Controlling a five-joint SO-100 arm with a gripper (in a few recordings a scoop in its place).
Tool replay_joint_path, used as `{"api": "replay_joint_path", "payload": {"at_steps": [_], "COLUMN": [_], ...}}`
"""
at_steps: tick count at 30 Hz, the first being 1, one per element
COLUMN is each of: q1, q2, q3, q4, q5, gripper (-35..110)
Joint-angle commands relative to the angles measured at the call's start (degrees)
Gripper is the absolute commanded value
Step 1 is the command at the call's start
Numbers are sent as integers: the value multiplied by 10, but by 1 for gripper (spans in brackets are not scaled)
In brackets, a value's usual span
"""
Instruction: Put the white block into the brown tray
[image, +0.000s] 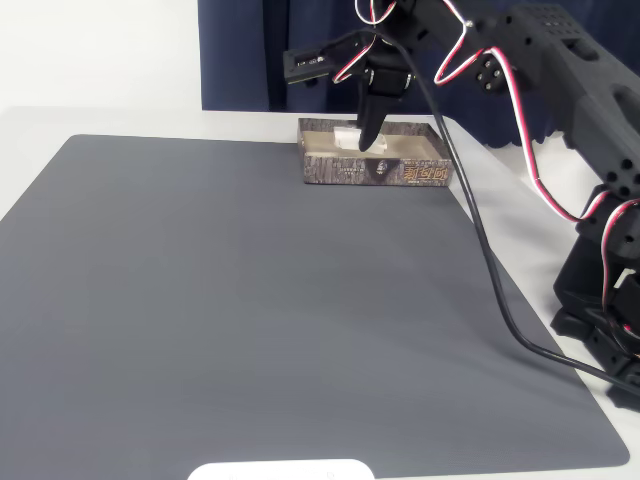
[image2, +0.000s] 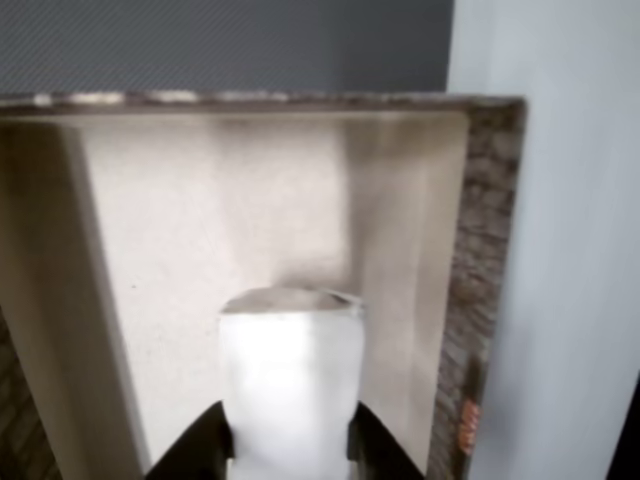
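The brown tray (image: 372, 165) sits at the far edge of the grey mat, with bark-patterned walls and a cream inside (image2: 250, 230). My gripper (image: 362, 140) reaches down into its left half. The white block (image2: 290, 385) stands between the two black fingers (image2: 205, 445), held at its lower end, just above the tray floor. In the fixed view the white block (image: 347, 137) shows as a small pale piece beside the dark finger, inside the tray walls.
A large grey mat (image: 260, 300) covers the table in front of the tray. The arm's base and cables (image: 600, 290) stand at the right. A white rounded shape (image: 282, 470) lies at the near edge. Dark blue curtain hangs behind.
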Motion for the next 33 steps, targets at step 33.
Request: {"api": "replay_joint_path", "payload": {"at_steps": [33], "q1": [-16], "q2": [1], "q3": [-69], "q4": [-21], "q5": [57], "gripper": [45]}}
